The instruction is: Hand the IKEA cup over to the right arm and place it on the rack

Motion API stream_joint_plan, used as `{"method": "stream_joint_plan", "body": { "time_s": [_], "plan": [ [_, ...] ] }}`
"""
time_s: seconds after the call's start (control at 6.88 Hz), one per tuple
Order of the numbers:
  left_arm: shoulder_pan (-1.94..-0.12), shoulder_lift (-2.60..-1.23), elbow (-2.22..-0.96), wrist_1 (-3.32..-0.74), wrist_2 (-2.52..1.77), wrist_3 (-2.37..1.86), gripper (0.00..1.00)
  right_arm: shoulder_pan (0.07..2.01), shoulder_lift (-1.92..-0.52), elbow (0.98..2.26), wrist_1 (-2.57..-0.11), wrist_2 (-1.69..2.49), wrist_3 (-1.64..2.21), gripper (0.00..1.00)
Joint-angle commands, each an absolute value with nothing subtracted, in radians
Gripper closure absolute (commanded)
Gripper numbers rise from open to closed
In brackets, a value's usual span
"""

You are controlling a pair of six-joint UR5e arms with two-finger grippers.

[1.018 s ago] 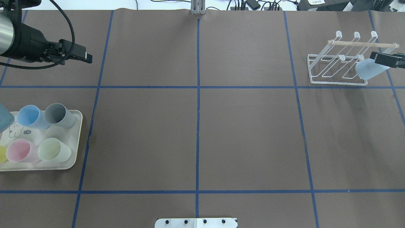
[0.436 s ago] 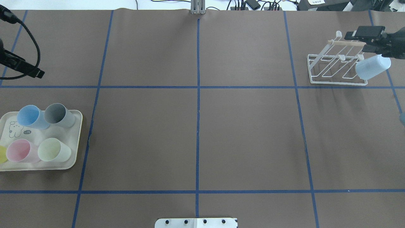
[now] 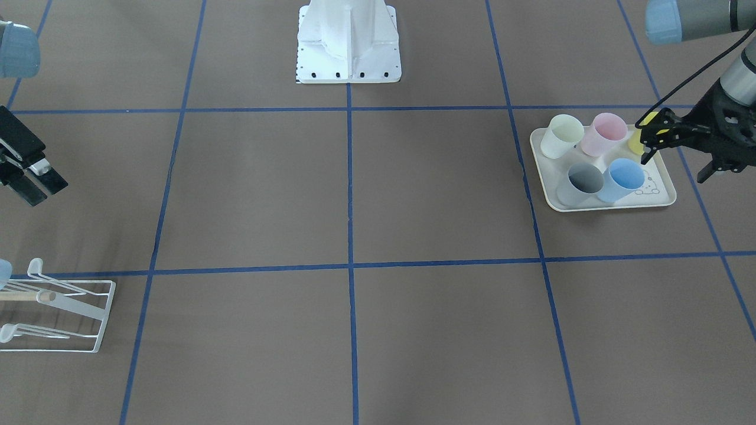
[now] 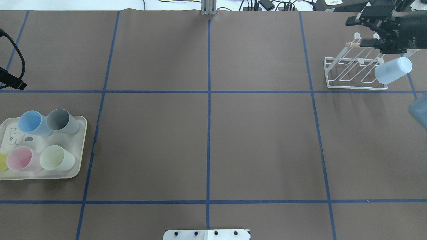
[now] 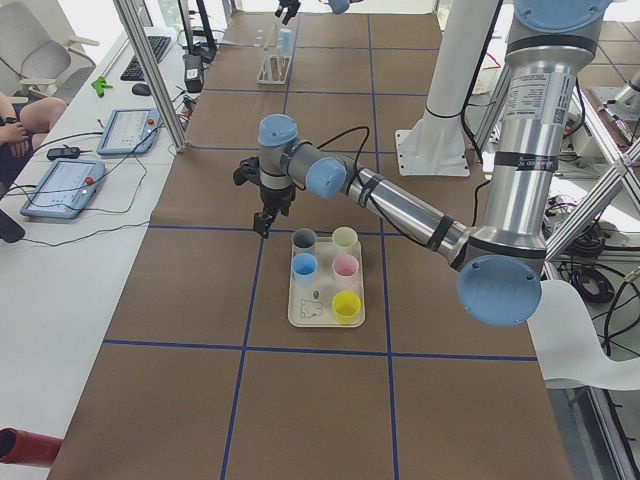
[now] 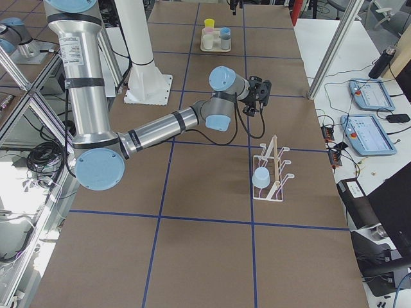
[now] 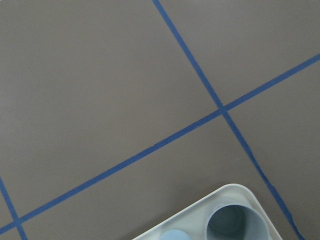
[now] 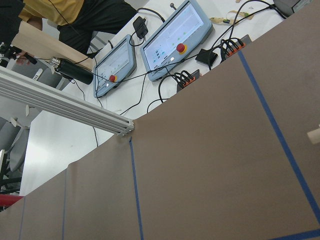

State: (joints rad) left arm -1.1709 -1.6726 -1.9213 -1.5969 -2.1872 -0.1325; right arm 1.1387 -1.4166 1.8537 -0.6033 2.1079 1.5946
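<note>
The pale blue IKEA cup [image 4: 393, 70] hangs tilted on a front prong of the white wire rack [image 4: 350, 87], at the table's far right; it also shows in the exterior right view [image 6: 261, 178]. My right gripper [image 4: 361, 32] is open and empty, high up on the table-middle side of the rack, clear of the cup. In the front-facing view the right gripper [image 3: 40, 186] sits at the left edge, away from the rack [image 3: 88, 310]. My left gripper [image 3: 673, 166] hovers open and empty beside the tray's outer edge.
A cream rabbit-print tray [image 4: 83, 133] at the near left holds several upright cups, among them blue [image 4: 31, 122], grey [image 4: 60, 120], pink [image 4: 19, 158] and pale green [image 4: 55, 158]. The robot base [image 3: 348, 41] stands mid-table. Control pendants [image 8: 175, 35] and a person [image 8: 75, 10] are beyond the far edge.
My right gripper stayed open, rose and drew back from the cup on the rack. The left arm swung off toward the tray side, nearly out of the overhead view.
</note>
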Motion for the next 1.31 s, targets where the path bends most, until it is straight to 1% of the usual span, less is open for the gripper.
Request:
{"method": "stream_joint_plan", "body": {
  "time_s": [0.0, 0.29, 0.73, 1.16],
  "plan": [
    [-1.166, -1.66, -1.84, -1.598, -2.189, -0.133, 0.0, 1.135, -1.401, 1.855, -0.598, 2.114, 1.623, 0.0],
    [-1.155, -1.667, -1.777, -1.604, -2.186, -0.135, 0.0, 1.132, -1.405, 1.855, -0.597, 2.114, 1.623, 0.0],
    [-1.075, -1.666, -1.697, -1.662, -2.186, -0.135, 0.0, 1.132, -1.411, 1.853, -0.595, 2.112, 1.62, 0.0],
    [-1.074, -1.658, -1.703, -1.669, -2.184, -0.132, 0.0, 1.132, -1.414, 1.855, -0.595, 2.112, 1.617, 0.0]
  ]
}}
